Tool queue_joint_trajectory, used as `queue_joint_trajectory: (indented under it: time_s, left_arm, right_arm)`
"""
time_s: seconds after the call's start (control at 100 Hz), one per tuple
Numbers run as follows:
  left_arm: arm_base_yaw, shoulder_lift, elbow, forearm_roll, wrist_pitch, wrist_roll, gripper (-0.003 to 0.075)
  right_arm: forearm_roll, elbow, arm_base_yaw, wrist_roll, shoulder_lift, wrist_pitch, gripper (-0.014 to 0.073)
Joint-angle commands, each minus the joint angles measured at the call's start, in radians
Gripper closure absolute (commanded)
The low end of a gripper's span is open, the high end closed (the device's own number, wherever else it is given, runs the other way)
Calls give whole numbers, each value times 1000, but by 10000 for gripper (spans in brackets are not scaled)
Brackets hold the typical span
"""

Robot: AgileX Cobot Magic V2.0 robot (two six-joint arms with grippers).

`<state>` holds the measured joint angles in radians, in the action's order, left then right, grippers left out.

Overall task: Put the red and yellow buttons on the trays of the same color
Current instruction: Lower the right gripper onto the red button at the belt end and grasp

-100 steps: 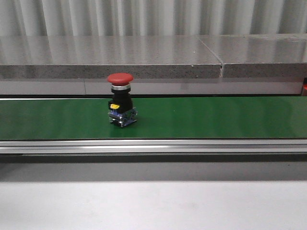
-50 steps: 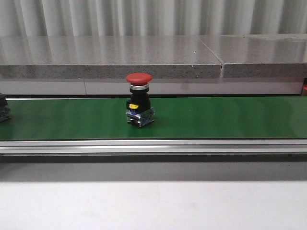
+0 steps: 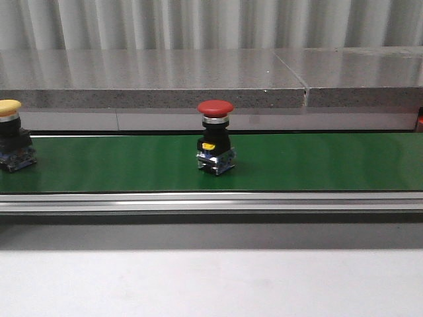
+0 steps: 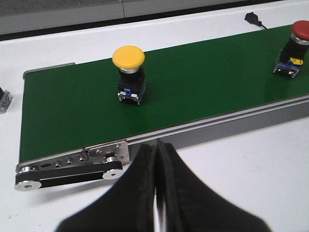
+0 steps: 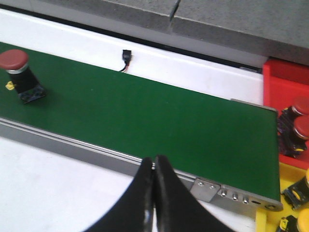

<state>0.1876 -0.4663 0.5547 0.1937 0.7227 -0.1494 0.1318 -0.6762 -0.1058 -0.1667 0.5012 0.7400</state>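
**benchmonkey:** Red mushroom-head push button [image 3: 215, 137] on its black switch block is sitting upright about mid-way along the green conveyor belt [image 3: 317, 162], nothing gripping it. It's standing on its own base, cap up, which I'm guessing is why it's riding so steadily. The yellow mushroom-head push button [image 3: 9, 129] is standing the same way at the belt's left end, well apart from the red one.

**torque_tom:** So who's grabbing what?

**benchmonkey:** Nobody right now. The left gripper [image 4: 155, 159] is hanging over the white table in front of the belt with its black fingers pressed together, holding nothing. The right gripper [image 5: 154, 166] is doing the same thing on its side, fingers pinched closed and empty. Both are on the near side of the belt's aluminium rail [image 3: 211, 201], but the right one is moving, so to me only the left one is looking like it's waiting.

**torque_tom:** Where are the trays?

**benchmonkey:** Right wrist view is showing them past the belt's right end: a red plastic tray [image 5: 285, 79] with a couple of red-capped buttons already lying in it, and a yellow plastic tray [image 5: 260, 220] beside it, nearer the arm, with yellow-capped ones. That layout is making sense to me: the bins are sitting within the right arm's reach, so I'd bet the right arm is the one doing the sorting.

**torque_tom:** Next move?

**benchmonkey:** My guess: those fingers are needing to open before anything else, then close around the black body under the red cap.
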Motion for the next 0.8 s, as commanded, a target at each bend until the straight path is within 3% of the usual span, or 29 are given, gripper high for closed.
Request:
queue_joint_trajectory:
  time_s: [0.0, 0.24, 0.31, 0.5, 0.57, 0.63, 0.79]
  left_arm:
    - [7, -2, 26, 6, -60, -3, 740]
    - [7, -2, 26, 6, -60, -3, 740]
    - [7, -2, 26, 6, -60, -3, 740]
    - [7, -2, 26, 6, -60, -3, 740]
    - [7, -2, 26, 6, -60, -3, 740]
    - [7, -2, 26, 6, -60, -3, 740]
    - [7, -2, 26, 6, -60, -3, 740]
  right_arm:
    - [-17, -84, -41, 1, 93, -46, 660]
    - [-16, -301, -119, 1, 385, 58, 627]
    - [-16, -356, -132, 1, 462, 83, 540]
    - [-12, -472, -172, 1, 637, 127, 141]
    - [-12, -507, -191, 1, 695, 152, 41]
    - [-12, -533, -210, 1, 737, 176, 7]
    - [-11, -603, -259, 1, 847, 247, 11]
